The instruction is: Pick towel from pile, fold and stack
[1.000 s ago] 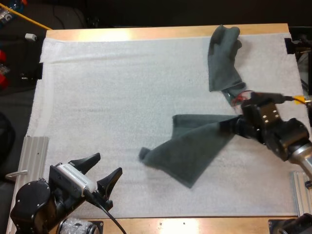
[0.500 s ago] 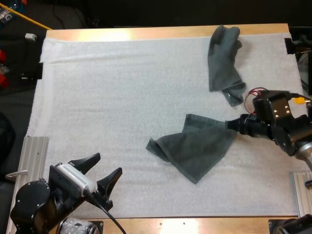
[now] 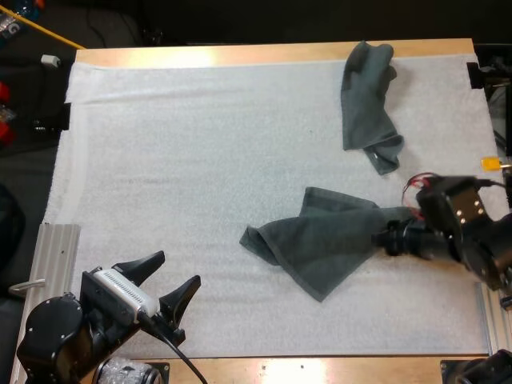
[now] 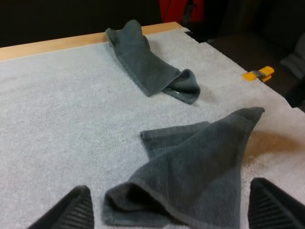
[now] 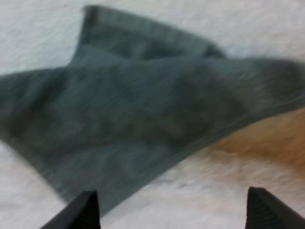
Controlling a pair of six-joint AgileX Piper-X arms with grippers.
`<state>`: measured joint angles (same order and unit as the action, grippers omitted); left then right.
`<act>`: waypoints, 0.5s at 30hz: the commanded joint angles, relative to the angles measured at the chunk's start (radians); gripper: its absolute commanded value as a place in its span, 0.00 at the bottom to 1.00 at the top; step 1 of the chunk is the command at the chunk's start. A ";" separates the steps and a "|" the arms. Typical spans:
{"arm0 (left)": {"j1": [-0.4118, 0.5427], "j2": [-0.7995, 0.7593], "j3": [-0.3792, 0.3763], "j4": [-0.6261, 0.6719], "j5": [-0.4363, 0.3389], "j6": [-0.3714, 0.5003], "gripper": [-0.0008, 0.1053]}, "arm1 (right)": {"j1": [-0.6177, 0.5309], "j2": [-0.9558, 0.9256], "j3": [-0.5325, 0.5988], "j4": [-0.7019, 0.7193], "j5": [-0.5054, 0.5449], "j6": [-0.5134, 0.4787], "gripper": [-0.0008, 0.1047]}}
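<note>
A dark grey-green towel [image 3: 324,240] lies loosely rumpled on the white mat [image 3: 184,160], right of centre, with one flap folded over. My right gripper [image 3: 381,237] sits at its right corner; in the right wrist view the gripper [image 5: 174,210] is open and the towel [image 5: 143,119] lies just ahead of it, clear of both fingers. A second crumpled towel [image 3: 368,100] lies at the mat's far right corner. My left gripper [image 3: 164,280] hovers open near the front left, facing both the near towel [image 4: 200,162] and the far towel [image 4: 147,67].
Ridged metal rails stand at the mat's front left [image 3: 56,256] and front right [image 3: 490,316]. The wooden table edge [image 3: 240,54] runs along the far side. Bare mat stretches across the left and middle.
My right gripper pulled the towel to the right, then opened and let it go. The towel now rests on the mat, and the right arm has drawn slightly nearer. The left arm stayed still.
</note>
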<state>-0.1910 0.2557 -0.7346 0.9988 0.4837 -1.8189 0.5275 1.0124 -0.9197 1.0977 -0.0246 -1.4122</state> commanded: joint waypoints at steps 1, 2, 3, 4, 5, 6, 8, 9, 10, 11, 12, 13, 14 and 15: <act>-0.004 0.001 -0.003 0.012 0.002 0.003 0.63 | 0.029 -0.004 -0.008 0.008 -0.010 0.027 0.59; -0.004 0.001 0.001 0.036 0.002 0.009 0.63 | 0.059 -0.004 -0.003 0.004 -0.010 0.050 0.59; -0.004 0.001 0.007 0.059 0.002 0.011 0.63 | 0.094 -0.004 0.005 -0.002 -0.010 0.074 0.59; -0.004 0.001 0.010 0.075 0.002 0.012 0.63 | 0.109 -0.004 0.009 -0.005 -0.010 0.092 0.59; -0.004 0.001 0.018 0.102 0.003 0.014 0.63 | 0.149 -0.004 0.022 -0.018 -0.010 0.124 0.59; -0.004 0.002 0.023 0.126 0.006 0.013 0.63 | 0.187 -0.004 0.040 -0.033 -0.010 0.157 0.59; -0.004 0.009 0.029 0.166 0.006 0.013 0.63 | 0.245 0.003 0.065 -0.070 0.000 0.207 0.59; -0.004 0.014 0.032 0.194 0.006 0.013 0.63 | 0.273 0.009 0.082 -0.096 0.007 0.235 0.59; -0.004 0.018 0.032 0.212 0.006 0.013 0.63 | 0.293 0.013 0.097 -0.120 0.007 0.256 0.59; -0.004 0.023 0.032 0.229 0.006 0.013 0.63 | 0.310 0.018 0.113 -0.144 0.007 0.275 0.59; -0.004 0.030 0.032 0.250 0.006 0.013 0.63 | 0.331 0.029 0.134 -0.179 0.007 0.303 0.59; -0.004 0.035 0.032 0.264 0.006 0.013 0.63 | 0.348 0.042 0.154 -0.210 0.005 0.334 0.59; -0.004 0.038 0.032 0.273 0.006 0.013 0.63 | 0.354 0.051 0.162 -0.224 0.006 0.347 0.59; -0.004 0.042 0.032 0.282 0.006 0.013 0.63 | 0.361 0.068 0.179 -0.251 0.006 0.365 0.59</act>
<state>-0.1910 0.2970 -0.7016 1.2711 0.4837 -1.8041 0.8880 1.0777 -0.7412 0.8632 -0.0182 -1.0671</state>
